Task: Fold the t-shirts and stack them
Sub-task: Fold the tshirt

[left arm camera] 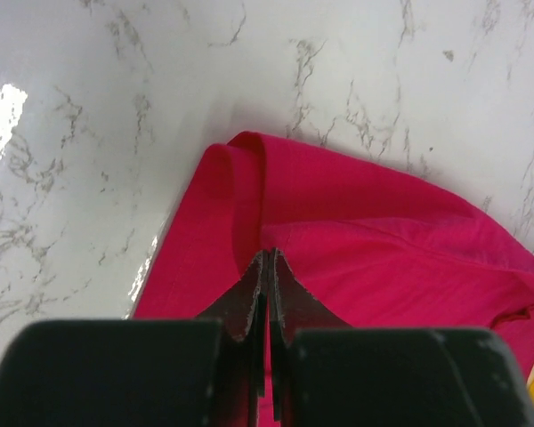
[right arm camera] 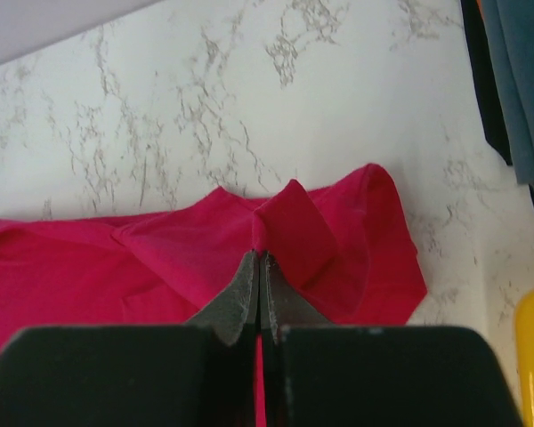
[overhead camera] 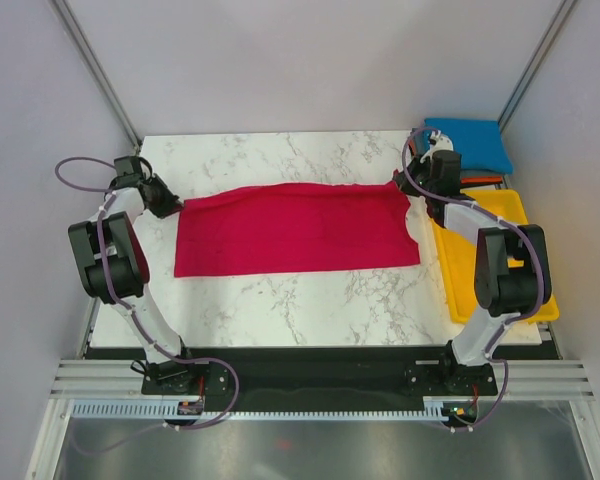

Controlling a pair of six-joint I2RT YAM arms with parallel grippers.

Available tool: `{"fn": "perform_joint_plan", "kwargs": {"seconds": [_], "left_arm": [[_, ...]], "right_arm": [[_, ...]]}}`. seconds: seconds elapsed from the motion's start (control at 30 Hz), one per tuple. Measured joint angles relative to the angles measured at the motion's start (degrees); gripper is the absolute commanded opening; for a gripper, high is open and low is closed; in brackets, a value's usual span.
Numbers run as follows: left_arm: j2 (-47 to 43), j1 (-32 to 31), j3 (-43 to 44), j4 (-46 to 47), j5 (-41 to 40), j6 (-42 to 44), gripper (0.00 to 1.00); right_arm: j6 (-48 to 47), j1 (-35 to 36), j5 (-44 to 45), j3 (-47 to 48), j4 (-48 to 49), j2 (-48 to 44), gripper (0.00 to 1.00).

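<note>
The crimson-red t-shirt [overhead camera: 295, 228] lies stretched out as a long band across the middle of the marble table. My left gripper [overhead camera: 170, 204] is shut on its far left corner; the left wrist view shows cloth [left arm camera: 356, 240] pinched between the closed fingers [left arm camera: 269, 267]. My right gripper [overhead camera: 417, 192] is shut on the far right corner, where the cloth [right arm camera: 294, 222] rises in a peak at the fingertips [right arm camera: 259, 263]. A bright blue folded tee [overhead camera: 470, 142] lies at the back right. A dark grey and blue edge [right arm camera: 516, 80] shows in the right wrist view.
A yellow plastic tray [overhead camera: 480, 255] stands along the right edge of the table, partly under the right arm, with an orange edge [overhead camera: 483, 180] at its far end. White walls and metal posts enclose the back and sides.
</note>
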Motion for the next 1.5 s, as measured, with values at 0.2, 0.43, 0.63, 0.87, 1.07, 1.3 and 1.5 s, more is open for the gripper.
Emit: {"fn": "perform_joint_plan", "kwargs": {"seconds": [0.2,0.43,0.63,0.87,1.07,1.3,1.5], "left_arm": [[-0.7,0.5,-2.3,-1.2,-0.3,0.1,0.02],[-2.0,1.4,-2.3,-1.4,-0.5,0.5,0.02],[-3.1,1.5,-3.5,-1.7,-0.5,0.7,0.02],[-5.8,1.5,-6.0,-3.0,-0.5,1.0,0.02],[-6.0,1.5,-8.0,-3.7,-0.5,1.4,0.03],[-6.1,1.5,-8.1,-4.6,-2.2,2.2,0.41],[-9.0,1.5,-9.5,-5.6,-4.7,2.2,0.48]], "right_arm": [[-1.0,0.0,1.4,-4.7,-1.9,-4.7,0.00],[-2.3,0.0,4.7,-9.4,-3.2,-11.8,0.00],[-2.7,0.0,4.8,-12.1,-4.2,-14.8,0.00],[-3.3,0.0,4.5,-13.7,-8.0,-18.9,0.00],[-3.3,0.2,3.7,-18.7,-9.7,-23.9,0.00],[-1.9,0.5,2.8,-23.6,-10.9,-25.6,0.00],[-1.0,0.8,2.7,-26.4,-11.4,-25.6,0.00]]}}
